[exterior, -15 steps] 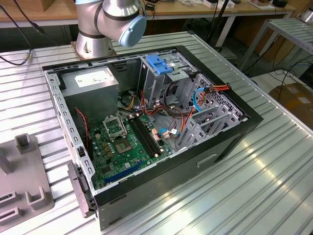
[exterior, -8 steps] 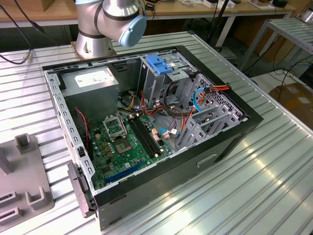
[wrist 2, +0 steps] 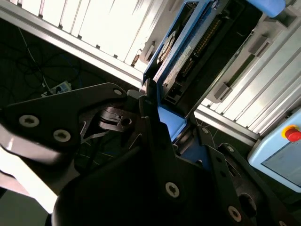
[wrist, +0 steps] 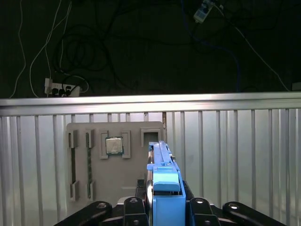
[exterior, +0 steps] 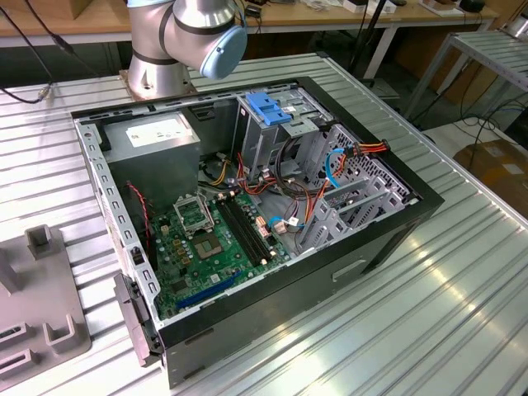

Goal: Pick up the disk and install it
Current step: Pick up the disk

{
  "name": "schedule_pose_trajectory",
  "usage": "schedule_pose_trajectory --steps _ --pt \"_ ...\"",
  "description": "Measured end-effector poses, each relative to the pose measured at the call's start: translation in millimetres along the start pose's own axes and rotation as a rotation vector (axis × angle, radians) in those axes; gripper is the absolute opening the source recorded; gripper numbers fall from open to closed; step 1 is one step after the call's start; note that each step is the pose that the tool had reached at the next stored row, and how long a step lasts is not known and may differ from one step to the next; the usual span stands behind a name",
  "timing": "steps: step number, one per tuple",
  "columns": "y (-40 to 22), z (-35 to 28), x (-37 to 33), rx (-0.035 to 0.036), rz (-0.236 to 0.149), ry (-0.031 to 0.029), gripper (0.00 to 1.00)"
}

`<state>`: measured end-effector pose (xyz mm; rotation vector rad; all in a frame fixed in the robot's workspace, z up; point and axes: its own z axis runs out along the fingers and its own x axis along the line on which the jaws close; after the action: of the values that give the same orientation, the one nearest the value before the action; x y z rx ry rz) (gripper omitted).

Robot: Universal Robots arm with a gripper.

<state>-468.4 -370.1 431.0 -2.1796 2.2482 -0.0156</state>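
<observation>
- One ribbed metal counter (exterior: 445, 313) carries an open computer case (exterior: 272, 318). In the exterior view the arm (exterior: 186, 37) stands behind the case.
- A grey fixture plate (wrist: 117, 179) lies on the counter in the first wrist view.
- The end effector (wrist: 164, 207) is closed on the disk (wrist: 162, 174), with one black finger on each side.
- The disk stands edge-on between the fingers and reaches out past their tips. Its blue bracket also shows in the second wrist view.
- A small square chip (wrist: 114, 146) sits in a pocket of the plate.

Disk (wrist: 162, 183) clamped in pincer (wrist: 165, 205), over parts tray (wrist: 113, 174) lying on slatted table (wrist: 235, 155)
</observation>
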Motion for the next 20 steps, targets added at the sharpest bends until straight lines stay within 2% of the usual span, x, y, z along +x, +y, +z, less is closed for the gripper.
schedule_pose_trajectory --steps 20 --pt "-0.2 -15.7 0.0 0.0 0.0 0.0 0.37"
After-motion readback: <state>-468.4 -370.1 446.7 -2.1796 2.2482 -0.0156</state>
